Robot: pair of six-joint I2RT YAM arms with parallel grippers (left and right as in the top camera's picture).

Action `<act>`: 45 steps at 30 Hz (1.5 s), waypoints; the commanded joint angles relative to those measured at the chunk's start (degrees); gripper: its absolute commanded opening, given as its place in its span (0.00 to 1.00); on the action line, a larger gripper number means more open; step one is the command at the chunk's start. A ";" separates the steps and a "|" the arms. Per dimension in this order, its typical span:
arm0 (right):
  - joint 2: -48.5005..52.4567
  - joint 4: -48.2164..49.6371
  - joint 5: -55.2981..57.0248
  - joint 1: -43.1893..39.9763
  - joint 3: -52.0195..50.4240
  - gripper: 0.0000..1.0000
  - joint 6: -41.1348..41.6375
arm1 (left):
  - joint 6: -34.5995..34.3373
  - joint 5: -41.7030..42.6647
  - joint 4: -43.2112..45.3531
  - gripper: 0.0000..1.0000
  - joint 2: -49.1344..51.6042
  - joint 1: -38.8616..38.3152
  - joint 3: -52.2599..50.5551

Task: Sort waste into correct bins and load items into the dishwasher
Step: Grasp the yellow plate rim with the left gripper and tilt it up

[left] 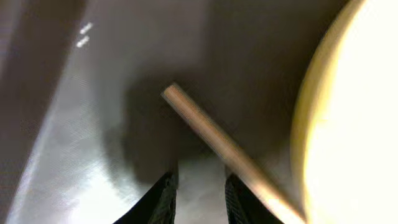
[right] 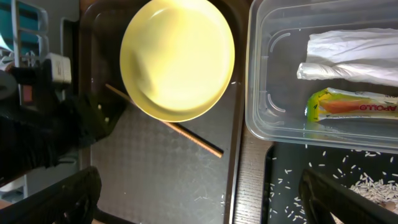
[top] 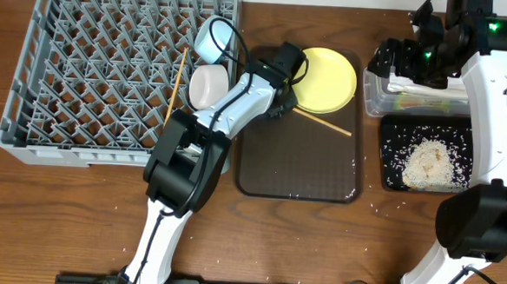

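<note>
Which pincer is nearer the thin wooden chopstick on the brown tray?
Left. The left pincer is right at the end of the thin wooden chopstick; the right pincer hangs by the clear plastic tub.

Yellow plate (top: 326,76), dark brown serving tray (top: 300,166), grey rack (top: 27,143), yellow-green wrapper (right: 354,106)

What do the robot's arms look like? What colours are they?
Both arms have white shells with chunky black joints. The left arm carries a thin black cable; the right arm shows small green lights. Both end in two black fingers.
</note>
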 commanded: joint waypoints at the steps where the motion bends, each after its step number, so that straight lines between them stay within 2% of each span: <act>1: -0.24 -0.02 -0.20 0.98 0.04 0.99 0.11 | 4.44 5.25 -4.59 0.24 8.50 -0.13 -5.60; 4: -0.24 0.00 -0.20 0.63 0.04 0.99 0.11 | 6.14 6.95 -6.19 0.15 8.22 0.15 -4.26; 10: -0.24 -0.02 -0.22 1.03 0.04 0.99 0.11 | 15.15 8.20 -13.68 0.17 3.28 2.27 1.42; 13: -0.24 -0.02 -0.20 2.05 0.04 0.99 0.11 | 18.78 8.22 -14.08 0.32 -1.33 3.10 1.84; 14: -0.24 0.00 -0.20 2.08 0.04 0.99 0.11 | 19.23 8.20 -14.05 0.40 -2.69 3.26 1.84; 19: -0.24 0.00 -0.20 1.86 0.04 0.99 0.11 | 23.41 8.48 -10.95 0.50 -8.57 3.76 1.84; 22: -0.24 -0.02 -0.22 2.16 0.04 0.99 0.11 | 26.91 12.66 -6.16 0.54 -9.46 4.04 1.84; 29: -0.24 0.00 -0.20 2.01 0.04 0.99 0.11 | 25.75 18.97 1.38 0.57 -7.48 7.63 1.81; 45: -0.24 0.00 -0.20 2.80 0.02 0.99 0.11 | 22.29 18.58 11.50 0.57 -2.75 9.11 1.81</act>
